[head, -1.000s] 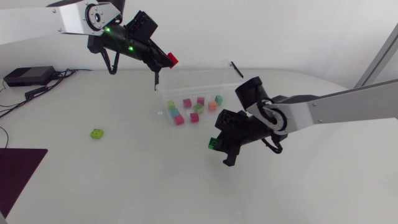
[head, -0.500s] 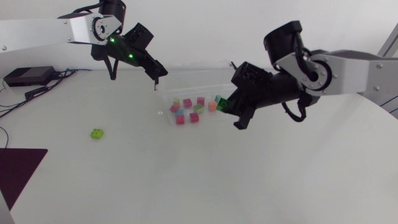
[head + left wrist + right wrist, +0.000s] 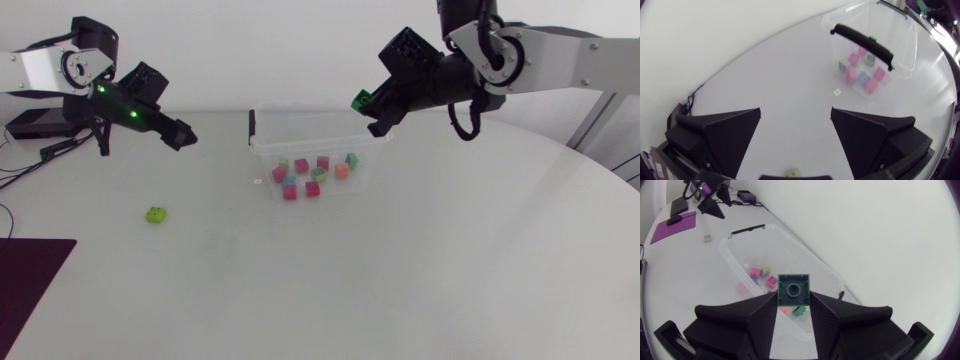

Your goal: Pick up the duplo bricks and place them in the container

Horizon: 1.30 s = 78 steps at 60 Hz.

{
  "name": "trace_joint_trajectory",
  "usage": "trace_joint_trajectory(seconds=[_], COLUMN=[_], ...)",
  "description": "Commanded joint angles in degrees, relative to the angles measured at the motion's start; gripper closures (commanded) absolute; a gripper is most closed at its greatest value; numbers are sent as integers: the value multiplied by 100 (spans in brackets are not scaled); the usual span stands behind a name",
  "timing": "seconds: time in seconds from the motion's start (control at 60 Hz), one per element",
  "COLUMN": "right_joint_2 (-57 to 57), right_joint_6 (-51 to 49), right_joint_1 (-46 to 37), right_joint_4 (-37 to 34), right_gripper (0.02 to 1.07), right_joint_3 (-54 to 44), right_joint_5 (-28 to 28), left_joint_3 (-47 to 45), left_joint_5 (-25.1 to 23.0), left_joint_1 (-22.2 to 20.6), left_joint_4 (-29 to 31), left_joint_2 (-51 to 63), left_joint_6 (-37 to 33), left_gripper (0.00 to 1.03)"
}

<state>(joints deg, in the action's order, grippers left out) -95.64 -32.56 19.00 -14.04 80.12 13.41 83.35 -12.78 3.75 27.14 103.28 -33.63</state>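
Right pincer (image 3: 370, 108), clamped on a green brick (image 3: 361, 100), hangs over the container (image 3: 320, 146) rim; release inside looks next. Left pincer (image 3: 187, 140) gapes empty.

We look down on a white counter (image 3: 430, 290) with a rounded edge, evenly lit. A dark purple mat (image 3: 28, 285) lies at the counter's left edge and a black box (image 3: 45, 122) at its far left.

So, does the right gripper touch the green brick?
Touching. In the right wrist view both fingers of the right gripper press against opposite sides of the green brick, with no gap showing.
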Motion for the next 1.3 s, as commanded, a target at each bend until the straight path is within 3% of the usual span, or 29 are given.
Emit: trace_joint_trajectory(seconds=[0.0, 0.35, 0.417, 0.483, 0.517, 0.7, 1.1, 1.183, 1.283], right_joint_2=[-395, -1643, -1810, -1897, -1871, -1423, 273, 599, 968], right_joint_6=[241, 557, 593, 645, 689, 830, 926, 926, 918], right_joint_1=[-20, 51, 68, 77, 77, 60, 165, 183, 174], right_joint_4=[183, 525, 552, 561, 569, 657, 886, 877, 851], right_gripper=[81, 78, 54, 12, 7, 7, 7, 7, 7], right_joint_3=[347, 1314, 1428, 1472, 1454, 971, -778, -1095, -1464], right_joint_5=[-93, -682, -796, -945, -945, -945, -840, -831, -770], left_joint_3=[-487, -1181, -1242, -1321, -1365, -1418, -1128, -1093, -1093], left_joint_5=[214, 856, 944, 1084, 1163, 1559, 1559, 1559, 1559], left_joint_1=[65, 302, 346, 355, 346, 443, 627, 636, 636], left_joint_4=[2, 11, 11, 11, 11, -77, -33, 11, 29], left_joint_2=[-89, -133, -107, -107, -107, 78, 1018, 1045, 1053], left_joint_6=[-118, 295, 401, 541, 603, 937, 1148, 1174, 1192], left_gripper=[5, 5, 5, 5, 5, 5, 8, 13, 31])
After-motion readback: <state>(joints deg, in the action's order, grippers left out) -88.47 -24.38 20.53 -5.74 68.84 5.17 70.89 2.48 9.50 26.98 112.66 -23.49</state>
